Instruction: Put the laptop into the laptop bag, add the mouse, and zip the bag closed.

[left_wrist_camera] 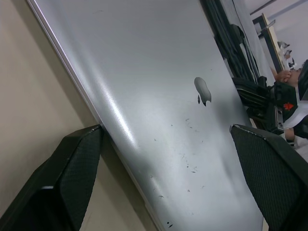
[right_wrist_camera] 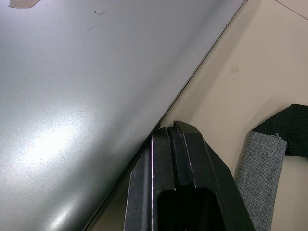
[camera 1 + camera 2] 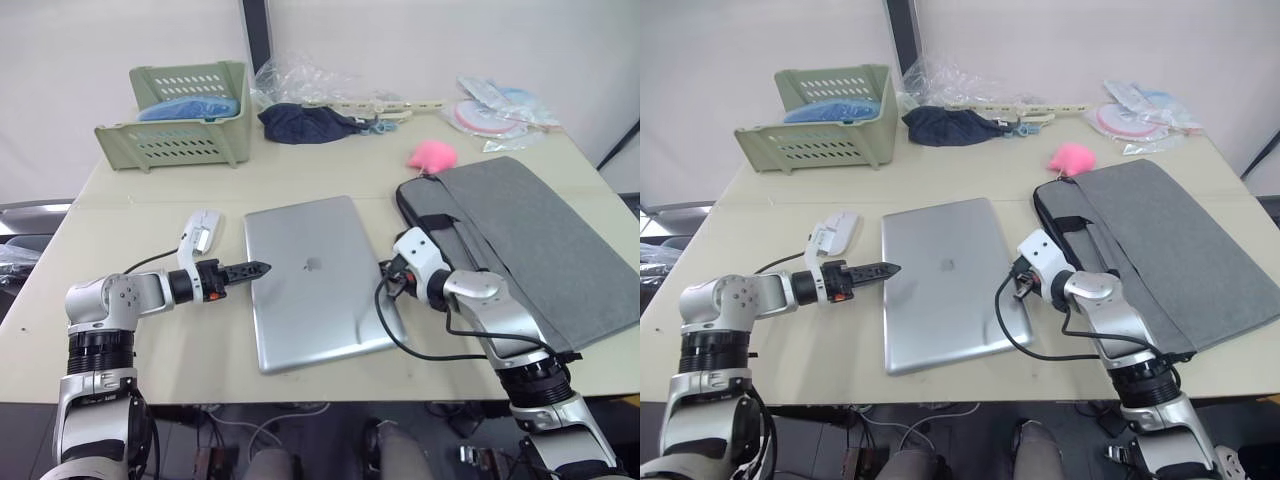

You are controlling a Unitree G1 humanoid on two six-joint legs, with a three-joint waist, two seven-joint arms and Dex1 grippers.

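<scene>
The silver laptop (image 3: 310, 285) lies closed and flat in the middle of the table, logo up. To its right lies the grey laptop bag (image 3: 530, 250), its dark opening edge facing the laptop. The white mouse (image 3: 203, 230) rests just left of the laptop's far corner. My left gripper (image 3: 255, 269) is open at the laptop's left edge; in the left wrist view one finger (image 1: 72, 178) is over the table and the other over the lid. My right gripper (image 2: 171, 127) is shut and empty, its tip against the laptop's right edge (image 2: 192, 72), close to the bag.
At the back left stands a green slotted basket (image 3: 180, 120) holding something blue. A dark cloth (image 3: 305, 122), clear plastic bags and some packets (image 3: 495, 105) lie along the back. A pink plush toy (image 3: 432, 154) sits by the bag's far corner. The table's front edge runs just below the laptop.
</scene>
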